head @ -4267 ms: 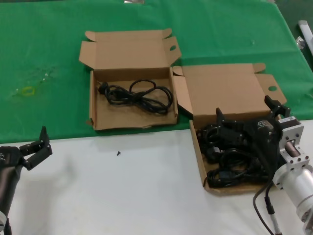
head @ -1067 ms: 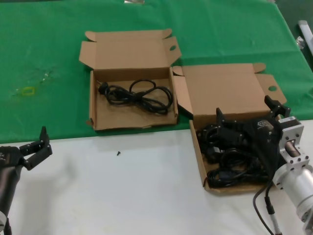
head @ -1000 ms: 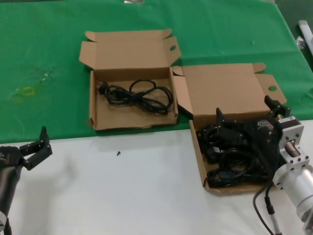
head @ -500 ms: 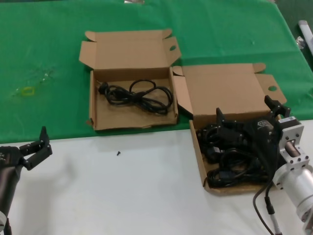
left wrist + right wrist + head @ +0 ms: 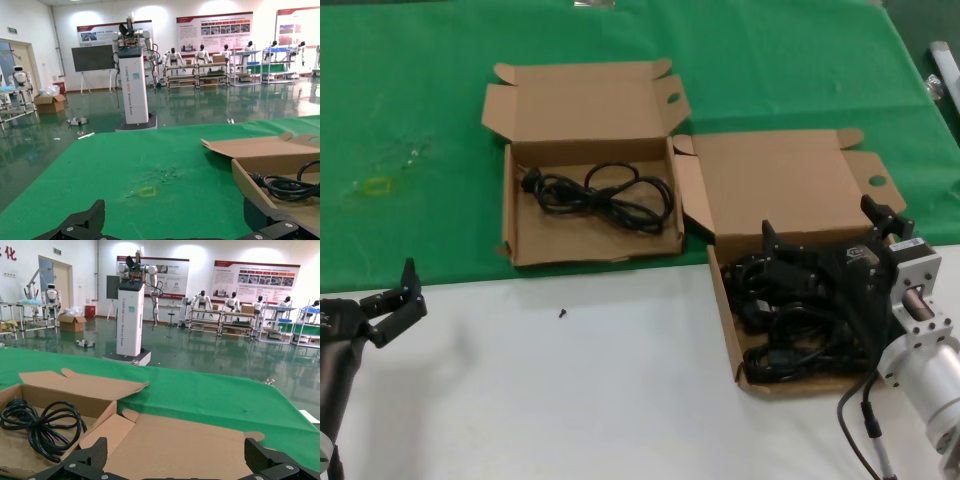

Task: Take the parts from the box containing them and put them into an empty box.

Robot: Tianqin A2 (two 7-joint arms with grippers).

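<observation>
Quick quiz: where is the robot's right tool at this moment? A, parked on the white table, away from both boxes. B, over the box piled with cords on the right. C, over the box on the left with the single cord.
B: in the head view the right tool hovers above the piled power cords in the right-hand box, while the left tool waits over the white table.

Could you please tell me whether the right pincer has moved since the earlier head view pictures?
No. The right pincer hangs over the parts in the nearer box, at the same spot against that box's raised lid as before.
</observation>
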